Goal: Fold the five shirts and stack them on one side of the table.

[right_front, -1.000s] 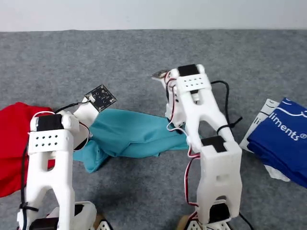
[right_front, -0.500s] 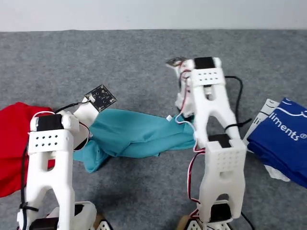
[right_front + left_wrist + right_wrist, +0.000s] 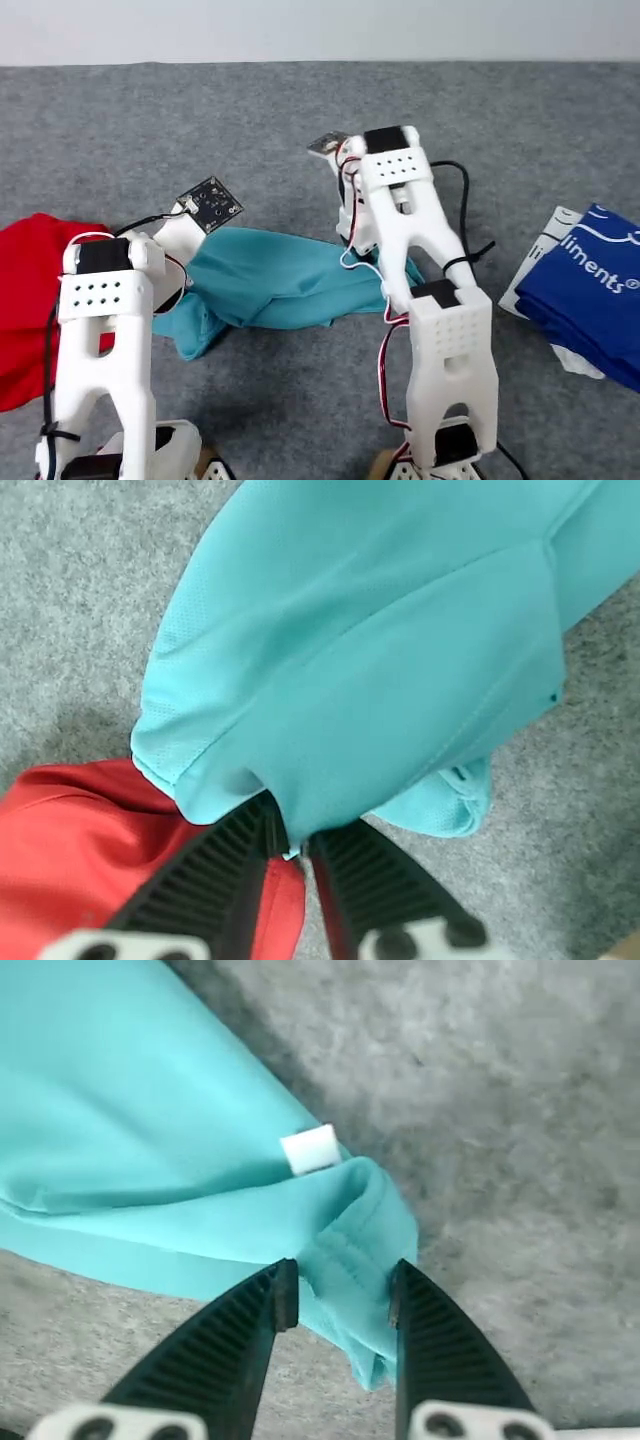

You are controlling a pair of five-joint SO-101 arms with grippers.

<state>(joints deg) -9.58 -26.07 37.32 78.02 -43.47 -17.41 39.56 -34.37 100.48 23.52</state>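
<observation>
A teal shirt (image 3: 280,280) lies bunched lengthwise between the two arms on the grey table (image 3: 250,130). My left gripper (image 3: 290,832) is shut on the teal shirt's (image 3: 370,650) hem, just above the red shirt (image 3: 80,860). My right gripper (image 3: 340,1295) is open, its fingers standing either side of a folded corner of the teal shirt (image 3: 150,1140), near a small white tag (image 3: 310,1148). In the high view the right arm (image 3: 400,220) stands over the shirt's right end and the left arm (image 3: 105,290) over its left end.
A crumpled red shirt (image 3: 30,290) lies at the left edge. A folded blue shirt (image 3: 590,285) rests on a white one (image 3: 545,250) at the right edge. Bare grey table stretches behind the arms.
The right arm swung to the right and then came back left. The teal shirt's right end now lies a little farther right. The left arm has kept still.
</observation>
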